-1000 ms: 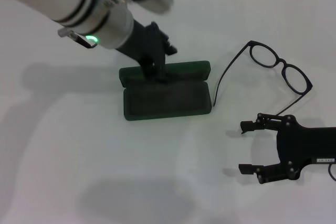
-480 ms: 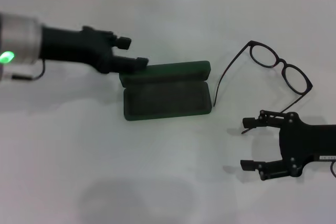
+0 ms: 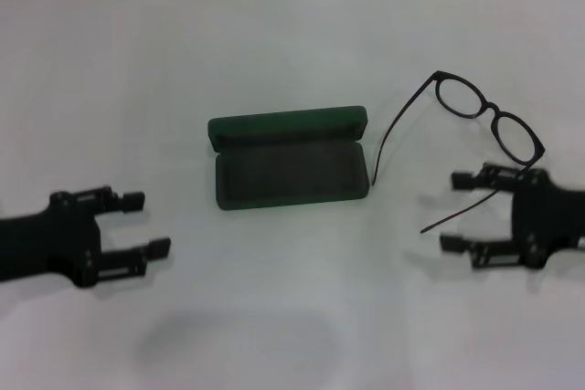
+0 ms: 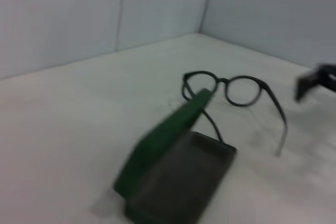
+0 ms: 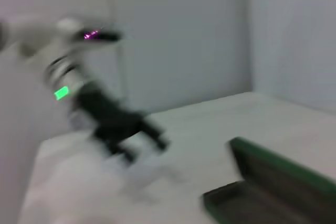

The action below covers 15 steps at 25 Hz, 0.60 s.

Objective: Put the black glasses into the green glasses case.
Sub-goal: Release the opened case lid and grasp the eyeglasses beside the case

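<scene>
The black glasses (image 3: 484, 121) lie on the white table (image 3: 292, 43), off to the right of the case and a little farther back. They are unfolded, lenses toward the far right, both temple arms stretched out. One arm curves down and ends just beside the case's right end; the other runs toward the right pincer, and from the head view I cannot tell whether it touches the upper finger there. In the left wrist view the glasses (image 4: 231, 90) show behind the raised lid, rounded lenses clear.

The green glasses case (image 3: 288, 160) sits near the middle of the table, open. Its lid stands up along the far edge and the tray with its dark lining faces upward with nothing in it. The left wrist view shows the case (image 4: 173, 171) end-on, lid tilted up. The right wrist view catches one end of it (image 5: 273, 187), blurred.

The right pincer (image 3: 468, 212) is low over the table at the right edge, just in front of the glasses, its fingers spread wide and pointing toward the case. It holds nothing.

The left pincer (image 3: 146, 223) is at the left, well apart from the case and nearer the robot. Its fingers are also apart, pointing rightward, with nothing between them. It appears as a dark blur (image 5: 131, 135) in the right wrist view.
</scene>
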Each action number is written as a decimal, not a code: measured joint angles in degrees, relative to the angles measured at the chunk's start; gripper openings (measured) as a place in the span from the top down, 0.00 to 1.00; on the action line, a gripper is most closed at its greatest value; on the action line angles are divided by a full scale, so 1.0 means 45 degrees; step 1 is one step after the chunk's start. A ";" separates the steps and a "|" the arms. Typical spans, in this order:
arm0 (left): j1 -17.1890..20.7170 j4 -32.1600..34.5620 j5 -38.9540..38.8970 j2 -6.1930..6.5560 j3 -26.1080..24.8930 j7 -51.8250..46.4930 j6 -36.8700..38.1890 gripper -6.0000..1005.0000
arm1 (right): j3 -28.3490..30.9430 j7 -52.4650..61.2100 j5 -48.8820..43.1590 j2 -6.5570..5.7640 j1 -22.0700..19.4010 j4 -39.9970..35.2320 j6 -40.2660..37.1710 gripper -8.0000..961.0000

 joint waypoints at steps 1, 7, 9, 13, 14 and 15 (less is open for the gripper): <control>0.0184 -0.0038 0.0006 -0.0083 -0.0007 0.0495 0.0233 0.23 | 0.0327 0.0372 -0.0001 -0.0020 -0.0005 -0.0128 0.0000 0.09; 0.0794 -0.0630 0.0167 -0.0363 -0.0051 0.1718 0.0597 0.21 | 0.1218 0.4492 -0.0150 -0.0131 0.0158 -0.2717 0.0272 0.10; 0.0820 -0.1058 0.0139 -0.0333 -0.0070 0.2135 0.0608 0.20 | 0.1164 0.6673 -0.0592 -0.0269 0.0410 -0.3912 0.0635 0.10; 0.0845 -0.1373 0.0006 -0.0330 -0.0090 0.2798 0.0701 0.19 | 0.1236 1.0915 -0.1908 -0.0878 0.1528 -0.5254 0.0873 0.10; 0.0850 -0.1395 0.0001 -0.0340 -0.0091 0.2849 0.0702 0.19 | 0.1198 1.1461 -0.2153 -0.1044 0.1800 -0.5259 0.0845 0.10; 0.0847 -0.1412 0.0001 -0.0345 -0.0092 0.2872 0.0704 0.19 | 0.1093 1.2386 -0.2614 -0.1304 0.2283 -0.5259 0.0786 0.10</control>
